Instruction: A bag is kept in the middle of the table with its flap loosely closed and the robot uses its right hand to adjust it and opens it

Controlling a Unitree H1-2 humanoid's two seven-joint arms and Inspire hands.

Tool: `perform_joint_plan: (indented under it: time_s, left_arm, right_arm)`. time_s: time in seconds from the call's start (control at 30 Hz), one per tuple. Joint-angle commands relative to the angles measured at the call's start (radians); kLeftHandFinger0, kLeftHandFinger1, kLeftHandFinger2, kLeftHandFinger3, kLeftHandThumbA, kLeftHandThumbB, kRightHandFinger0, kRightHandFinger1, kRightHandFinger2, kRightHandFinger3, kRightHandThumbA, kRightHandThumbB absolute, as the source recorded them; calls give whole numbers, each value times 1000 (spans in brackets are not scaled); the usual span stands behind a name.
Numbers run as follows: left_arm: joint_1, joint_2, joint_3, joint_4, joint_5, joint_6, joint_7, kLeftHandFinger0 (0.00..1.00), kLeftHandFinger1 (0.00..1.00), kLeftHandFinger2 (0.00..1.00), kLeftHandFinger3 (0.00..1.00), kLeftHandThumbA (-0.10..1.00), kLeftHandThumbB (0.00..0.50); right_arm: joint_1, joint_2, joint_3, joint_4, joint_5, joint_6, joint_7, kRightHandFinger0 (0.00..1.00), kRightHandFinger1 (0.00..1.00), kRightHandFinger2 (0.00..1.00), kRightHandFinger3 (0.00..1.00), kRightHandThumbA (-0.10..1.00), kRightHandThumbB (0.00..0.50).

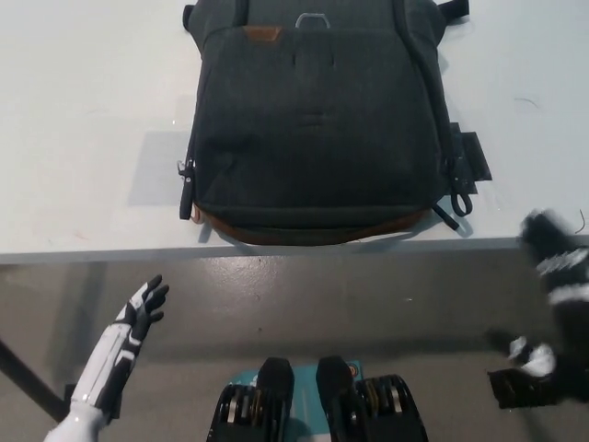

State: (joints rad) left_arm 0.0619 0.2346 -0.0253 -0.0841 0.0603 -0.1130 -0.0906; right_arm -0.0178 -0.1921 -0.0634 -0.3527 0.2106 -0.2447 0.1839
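Mid-table: bag [317, 120], dark grey woven fabric, tan base trim, lying flat, long axis near-to-far, flap closed. Right hand [561, 276] blurred at table's near right edge, bag far-left of it; grip state cannot tell. Left hand [143, 313] idle low left, released, farther from the bag than right hand.

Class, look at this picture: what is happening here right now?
A dark backpack lies flat on the white table, and nothing touches it. The robot's black right hand, blurred, is at the table's front edge on the right. Its white left hand is held level in front of the table on the left, fingers apart, holding nothing.
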Motion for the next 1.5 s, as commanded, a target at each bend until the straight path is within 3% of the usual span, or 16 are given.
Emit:
perform_joint_plan:
  time_s: [0.0, 0.1, 0.17, 0.2, 0.3, 0.4, 0.43, 0.47, 0.63, 0.9, 0.97, 1.13, 1.3, 1.47]
  left_arm:
    - [17, 0, -3, -46, 2, -50, -9, 1000, 1000, 1000, 1000, 1000, 253]
    - [23, 0, -4, -48, 8, -50, -8, 1000, 1000, 1000, 1000, 1000, 275]
    - [20, -1, -4, -44, 11, -48, -8, 1000, 1000, 1000, 1000, 1000, 288]
    - [20, -1, -4, -42, 10, -47, -8, 1000, 1000, 1000, 1000, 1000, 294]
    - [22, -3, -3, -35, 3, -54, -9, 1000, 1000, 1000, 1000, 1000, 277]
    - [23, -4, -4, -31, 8, -61, -8, 1000, 1000, 1000, 1000, 1000, 259]
    - [24, -3, -4, -31, 7, -62, -9, 1000, 1000, 1000, 1000, 1000, 256]
    - [26, -4, -4, -34, 5, -58, -10, 1000, 1000, 1000, 1000, 1000, 254]
    - [35, -3, -2, -38, 8, -55, -8, 1000, 1000, 1000, 1000, 1000, 257]
    - [45, -5, 1, -29, 8, -63, -5, 1000, 1000, 1000, 1000, 1000, 267]
    - [43, -4, -1, -21, 11, -72, -5, 1000, 1000, 1000, 1000, 1000, 263]
    - [39, -1, 0, -20, 9, -65, -7, 1000, 1000, 1000, 1000, 1000, 276]
    - [35, -3, 0, -19, 16, -64, -4, 1000, 1000, 1000, 1000, 1000, 276]
    - [33, -4, -1, -16, 11, -64, -6, 1000, 1000, 1000, 1000, 1000, 285]
  right_arm:
    - [-123, -22, -38, -42, 66, 96, -42, 1000, 1000, 1000, 1000, 1000, 473]
    - [-227, -35, -54, -4, 78, 161, -51, 1000, 1000, 1000, 1000, 1000, 464]
    - [-290, -47, -60, 36, 89, 186, -41, 1000, 1000, 1000, 1000, 1000, 366]
    - [-328, -51, -61, 51, 92, 218, -44, 1000, 1000, 1000, 1000, 1000, 343]
    - [-430, -60, -57, 109, 98, 292, -41, 1000, 1000, 1000, 1000, 1000, 318]
    - [-533, -56, -61, 232, 116, 298, -24, 1000, 1000, 1000, 1000, 1000, 302]
    - [-544, -54, -63, 246, 119, 299, -22, 1000, 1000, 1000, 1000, 1000, 239]
    - [-584, -52, -62, 295, 122, 311, -17, 1000, 1000, 1000, 1000, 1000, 301]
    - [-722, -33, -45, 479, 142, 327, 27, 1000, 1000, 1000, 1000, 1000, 350]
    - [-896, -2, -28, 802, 117, 286, 59, 1000, 1000, 1000, 1000, 1000, 365]
    - [-937, 6, -37, 890, 125, 298, 63, 1000, 1000, 1000, 1000, 1000, 394]
    - [-996, 35, -63, 1058, 167, 280, 113, 1000, 1000, 1000, 1000, 1000, 377]
    - [-1006, 75, -68, 1124, 173, 270, 141, 1000, 1000, 1000, 1000, 1000, 422]
    - [-987, 103, -55, 1161, 158, 249, 164, 1000, 1000, 1000, 1000, 1000, 419]
